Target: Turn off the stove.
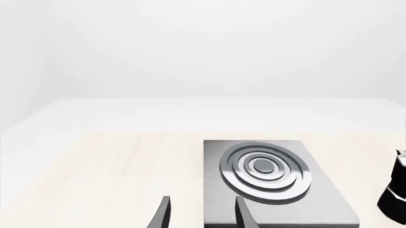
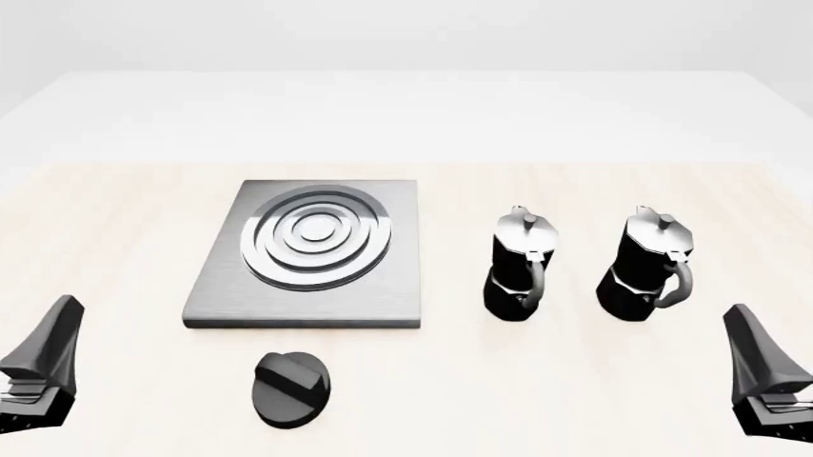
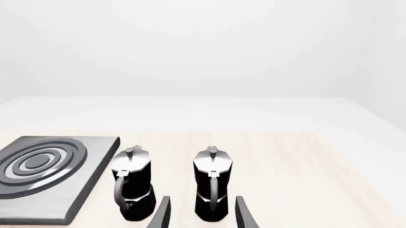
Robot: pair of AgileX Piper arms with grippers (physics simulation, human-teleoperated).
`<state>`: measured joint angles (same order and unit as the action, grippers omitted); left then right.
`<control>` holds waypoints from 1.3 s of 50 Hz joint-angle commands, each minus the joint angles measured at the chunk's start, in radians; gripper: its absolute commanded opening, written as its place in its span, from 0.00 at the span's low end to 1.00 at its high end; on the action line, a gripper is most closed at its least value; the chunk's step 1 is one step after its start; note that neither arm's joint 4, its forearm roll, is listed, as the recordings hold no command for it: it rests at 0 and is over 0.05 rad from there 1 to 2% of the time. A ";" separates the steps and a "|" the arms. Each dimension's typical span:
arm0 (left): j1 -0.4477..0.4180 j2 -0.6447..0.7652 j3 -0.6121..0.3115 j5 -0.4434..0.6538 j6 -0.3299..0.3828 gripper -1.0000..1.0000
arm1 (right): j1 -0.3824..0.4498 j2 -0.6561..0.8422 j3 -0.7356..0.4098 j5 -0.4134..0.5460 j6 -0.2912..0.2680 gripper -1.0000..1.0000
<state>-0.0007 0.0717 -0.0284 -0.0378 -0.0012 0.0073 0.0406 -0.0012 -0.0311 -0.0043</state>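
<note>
Only the front view shows the knob (image 2: 291,387), just before the stove (image 2: 308,254); both tools, left (image 1: 199,216) and right (image 3: 199,216), hang released, empty.

Front: high, behind both arms, looking forward and down over the surface (image 2: 114,219).
Wrists: low, facing forward.
Shared: stove (image 2: 311,249), seen in all three.

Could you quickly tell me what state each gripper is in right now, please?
Left gripper: open, holding nothing, near the stove.
Right gripper: open, holding nothing, near the moka pots.
</note>
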 commanded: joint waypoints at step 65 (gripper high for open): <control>-0.357 0.718 -0.212 0.166 0.299 1.00 | 0.035 0.063 0.001 -0.052 0.007 1.00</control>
<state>-0.3562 0.6827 -0.2658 0.2016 0.2582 0.0409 0.1025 -0.0002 -0.0820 -0.0004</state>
